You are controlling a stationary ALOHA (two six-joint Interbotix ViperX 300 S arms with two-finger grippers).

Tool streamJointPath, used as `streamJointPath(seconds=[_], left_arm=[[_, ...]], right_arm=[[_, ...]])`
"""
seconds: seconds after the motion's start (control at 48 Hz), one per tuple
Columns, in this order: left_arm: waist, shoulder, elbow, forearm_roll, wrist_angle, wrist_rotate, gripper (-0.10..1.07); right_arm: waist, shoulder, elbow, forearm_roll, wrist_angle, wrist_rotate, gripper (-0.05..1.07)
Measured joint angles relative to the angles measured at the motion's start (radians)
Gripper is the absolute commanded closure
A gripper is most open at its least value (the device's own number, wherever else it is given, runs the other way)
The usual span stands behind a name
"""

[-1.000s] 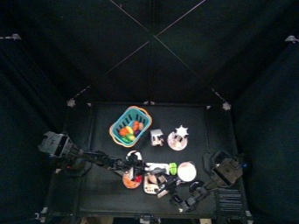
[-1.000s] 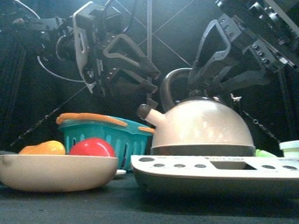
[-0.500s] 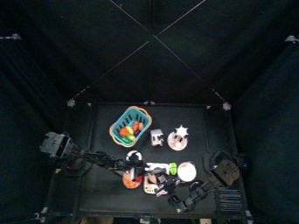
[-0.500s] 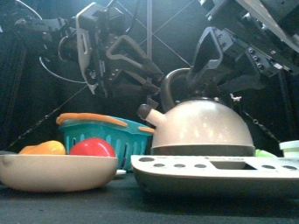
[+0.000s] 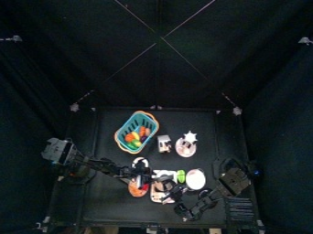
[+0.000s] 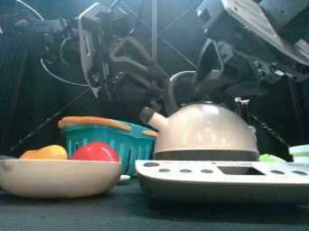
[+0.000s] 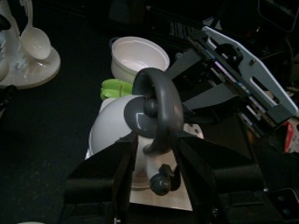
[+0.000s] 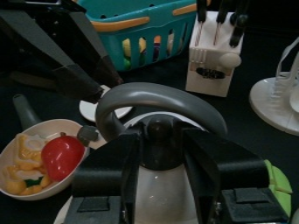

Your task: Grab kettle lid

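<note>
The right gripper [image 8: 158,188] has sunk lower over the kettle [image 6: 208,131], its open jaws now straddling the dark kettle lid [image 8: 159,150] under the handle. The left gripper [image 7: 149,175] hangs unmoved beside it, jaws open, holding nothing.

Over the last second the right gripper [image 6: 227,79] has sunk lower over the cream-white metal kettle [image 6: 208,132], its black jaws now hanging closer around the kettle's dark arched handle [image 6: 182,88] and standing a little narrower than before. The right arm's bulky housing [image 6: 259,32] has dropped further into the front view.
</note>
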Motion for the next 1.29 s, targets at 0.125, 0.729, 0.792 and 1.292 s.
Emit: streamJointPath(seconds=[0.125,0.729,0.792,1.292], left_arm=[[0.000,0.000,0.000,0.000,0.002,0.000,0.22],[0.000,0.000,0.000,0.000,0.000,0.000,0.22],[0.000,0.000,0.000,0.000,0.000,0.000,0.22],[0.000,0.000,0.000,0.000,0.002,0.000,0.22]], right_arm=[[0.000,0.003,-0.002,-0.002,0.006,0.000,0.40],[0.003,0.006,-0.025,-0.025,0.058,-0.002,0.42],[0.003,0.006,-0.026,-0.026,0.058,-0.002,0.42],[0.003,0.006,-0.026,-0.012,0.058,-0.005,0.42]])
